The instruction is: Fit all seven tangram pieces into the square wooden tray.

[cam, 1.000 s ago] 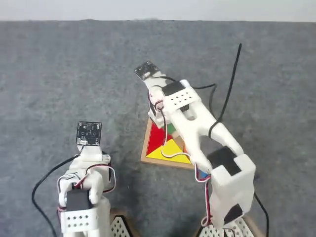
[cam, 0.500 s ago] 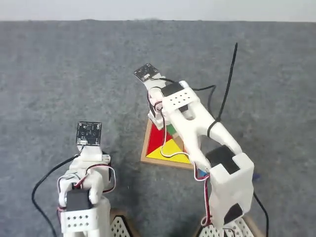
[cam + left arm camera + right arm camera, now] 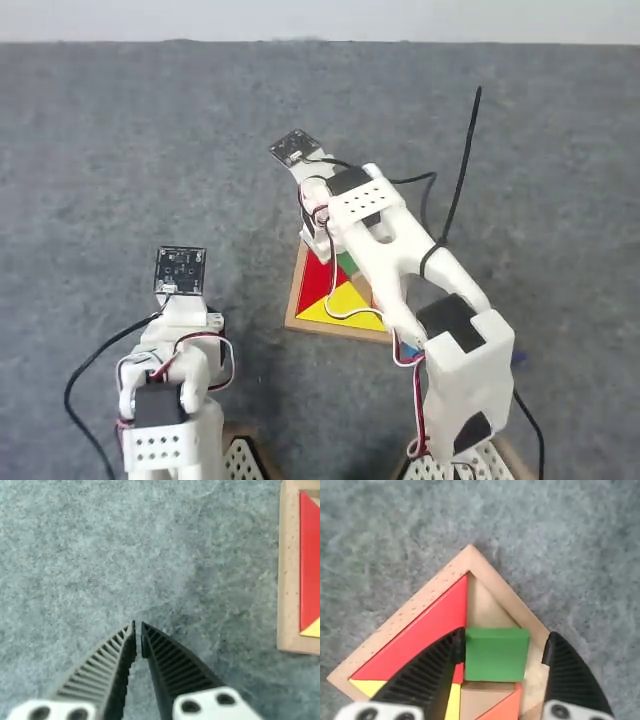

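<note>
The square wooden tray [image 3: 420, 602] lies under my right arm, one side facing away. In it lie a large red triangle [image 3: 417, 642], a yellow piece [image 3: 362, 686] and an orange piece [image 3: 495, 706]. A green square [image 3: 495, 652] sits in the tray between the fingers of my right gripper [image 3: 505, 637], which is open; one finger touches its side and the other stands a little clear. From above, the tray [image 3: 300, 322] shows the red triangle [image 3: 318, 278], the yellow piece [image 3: 343, 303] and a sliver of the green square [image 3: 346, 263]. My left gripper [image 3: 138, 625] is shut over bare carpet, beside the tray [image 3: 287, 570].
Grey carpet covers the whole table. My left arm [image 3: 170, 400] is folded at the near left, away from the tray. A black cable [image 3: 460, 190] runs up from the right arm. A bit of blue [image 3: 408, 352] peeks out under that arm.
The right arm has shifted very slightly over the tray and its cable swayed. The left arm has kept still.
</note>
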Action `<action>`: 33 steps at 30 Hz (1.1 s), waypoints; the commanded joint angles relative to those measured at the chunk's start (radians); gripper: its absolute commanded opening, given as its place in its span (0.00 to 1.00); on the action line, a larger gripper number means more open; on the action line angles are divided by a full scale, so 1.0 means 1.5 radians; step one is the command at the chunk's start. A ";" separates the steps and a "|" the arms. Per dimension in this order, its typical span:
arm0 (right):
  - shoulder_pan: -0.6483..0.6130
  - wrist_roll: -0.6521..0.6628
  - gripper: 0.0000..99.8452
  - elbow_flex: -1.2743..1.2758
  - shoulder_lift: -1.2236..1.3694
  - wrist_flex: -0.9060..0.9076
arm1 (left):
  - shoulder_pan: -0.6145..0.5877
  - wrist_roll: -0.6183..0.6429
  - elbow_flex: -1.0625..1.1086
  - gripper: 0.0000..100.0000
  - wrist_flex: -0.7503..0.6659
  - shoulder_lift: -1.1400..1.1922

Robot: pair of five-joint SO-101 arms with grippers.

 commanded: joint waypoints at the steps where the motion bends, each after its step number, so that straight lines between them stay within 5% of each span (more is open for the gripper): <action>1: -0.003 0.008 0.25 -0.046 -0.017 -0.020 | -0.003 0.011 -0.009 0.02 0.002 -0.012; 26: 0.048 0.016 0.25 0.123 -0.027 -0.145 | -0.003 0.011 -0.009 0.02 0.002 -0.012; 33: 0.049 0.014 0.25 0.203 -0.172 -0.177 | -0.003 0.011 -0.009 0.02 0.002 -0.012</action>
